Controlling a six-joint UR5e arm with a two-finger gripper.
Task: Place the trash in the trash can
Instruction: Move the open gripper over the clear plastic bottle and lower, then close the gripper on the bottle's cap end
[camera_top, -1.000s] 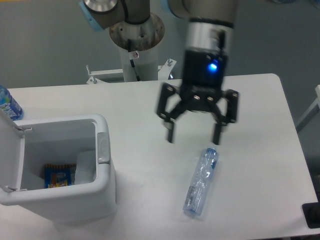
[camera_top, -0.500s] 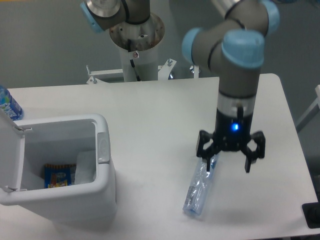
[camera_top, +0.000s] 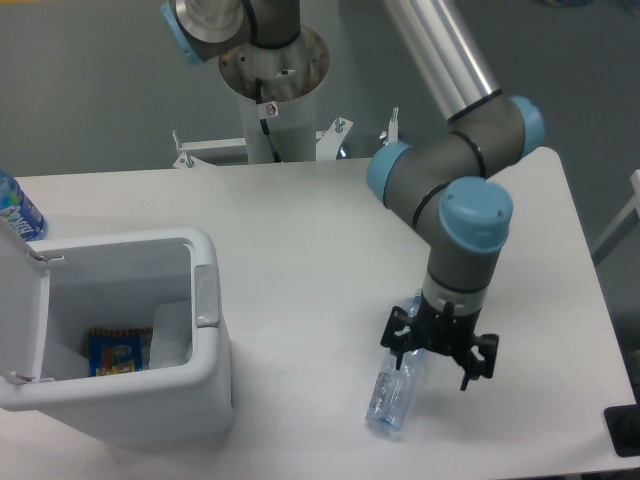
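The slim clear plastic bottle (camera_top: 393, 396) lies on the white table at the front right, pointing away from me. My gripper (camera_top: 432, 364) is down low over the bottle's far half. It is open, one finger at the bottle's left side and the other well to its right. The boxy white trash can (camera_top: 205, 292) stands at the front left with its lid (camera_top: 20, 305) swung open. Inside it lies a white crumpled piece (camera_top: 170, 335), which looks like the wrapper, beside a blue snack packet (camera_top: 115, 353).
A blue-labelled bottle (camera_top: 16, 206) stands at the far left edge behind the bin. The arm's base column (camera_top: 272, 70) rises behind the table's back edge. A dark object (camera_top: 625, 430) sits at the front right corner.
The gripper has moved right and down from above the table's middle to low over the bottle. It has stayed open. The bottle has barely moved.
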